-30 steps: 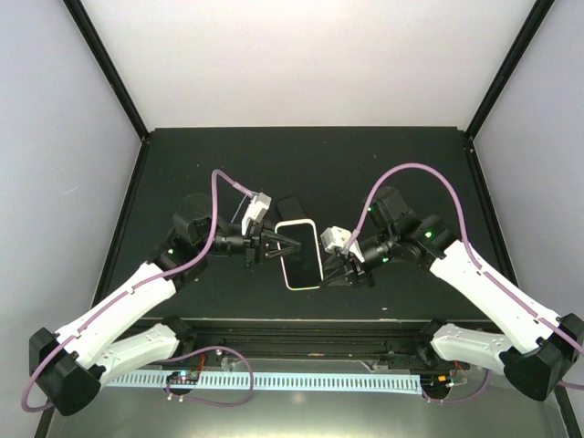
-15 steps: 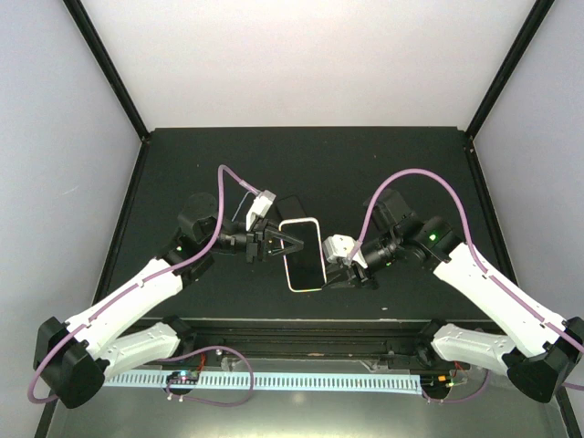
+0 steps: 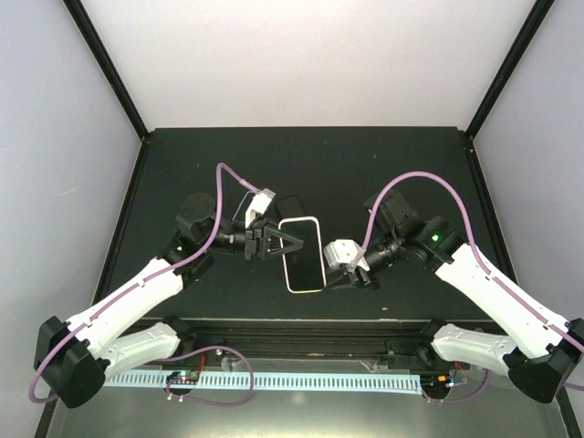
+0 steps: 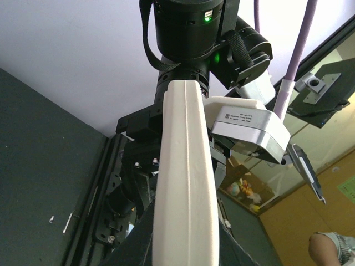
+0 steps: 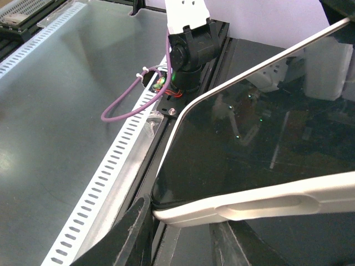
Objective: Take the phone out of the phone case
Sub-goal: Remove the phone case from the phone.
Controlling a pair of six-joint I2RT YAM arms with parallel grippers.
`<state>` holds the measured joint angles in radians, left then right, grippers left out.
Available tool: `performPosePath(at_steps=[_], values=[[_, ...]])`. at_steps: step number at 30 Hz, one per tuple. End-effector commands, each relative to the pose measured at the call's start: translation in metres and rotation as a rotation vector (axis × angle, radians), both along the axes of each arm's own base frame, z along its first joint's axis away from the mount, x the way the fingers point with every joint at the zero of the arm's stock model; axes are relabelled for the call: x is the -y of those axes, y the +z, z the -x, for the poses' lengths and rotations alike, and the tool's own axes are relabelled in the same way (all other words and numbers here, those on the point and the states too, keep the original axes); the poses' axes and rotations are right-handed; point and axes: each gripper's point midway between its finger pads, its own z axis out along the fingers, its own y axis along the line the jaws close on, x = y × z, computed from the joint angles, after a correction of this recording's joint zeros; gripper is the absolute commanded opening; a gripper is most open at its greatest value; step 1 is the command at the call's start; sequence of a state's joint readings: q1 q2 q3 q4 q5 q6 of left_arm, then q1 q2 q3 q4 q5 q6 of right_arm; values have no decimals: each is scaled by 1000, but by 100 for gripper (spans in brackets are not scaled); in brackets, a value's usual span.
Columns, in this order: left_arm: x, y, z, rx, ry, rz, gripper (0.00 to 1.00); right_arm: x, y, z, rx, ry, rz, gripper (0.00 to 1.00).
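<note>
The phone is held screen-up above mid-desk inside the phone case. Its long axis runs near to far, with the near end leaning slightly right. The left end effector is clamped on the case's left edge, and the left wrist view shows that edge end-on between the dark fingers. The right end effector sits by the near right corner with its 2 fingers apart. The camera cut-out is hidden, and the phone is lifted off the desk. A dark slab lies just beyond, partly covered.
</note>
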<state>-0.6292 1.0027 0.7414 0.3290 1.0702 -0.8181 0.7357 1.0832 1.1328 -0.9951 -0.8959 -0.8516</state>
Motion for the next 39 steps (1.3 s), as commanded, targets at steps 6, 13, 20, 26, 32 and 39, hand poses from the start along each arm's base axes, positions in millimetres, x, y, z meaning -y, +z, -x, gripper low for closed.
performPosePath(at_steps=[6, 13, 20, 26, 32, 39], values=[[-3, 25, 6, -66, -18, 33, 2, 0, -12, -24, 175, -50, 38, 30], [-5, 26, 9, -63, -16, 41, 2, -10, -12, -36, 124, -118, 19, 28], [-7, 29, 12, -59, -21, 46, 2, -19, -13, -59, 0, -240, -31, 28], [-9, 26, 15, -54, -30, 44, 1, -16, -4, -104, -175, -401, -104, 32], [-5, 11, 10, -77, -24, 22, 2, -22, 6, -111, -305, -396, -130, 41], [0, -15, 1, -68, 8, -33, 2, -28, 28, -104, -407, -354, -185, 52]])
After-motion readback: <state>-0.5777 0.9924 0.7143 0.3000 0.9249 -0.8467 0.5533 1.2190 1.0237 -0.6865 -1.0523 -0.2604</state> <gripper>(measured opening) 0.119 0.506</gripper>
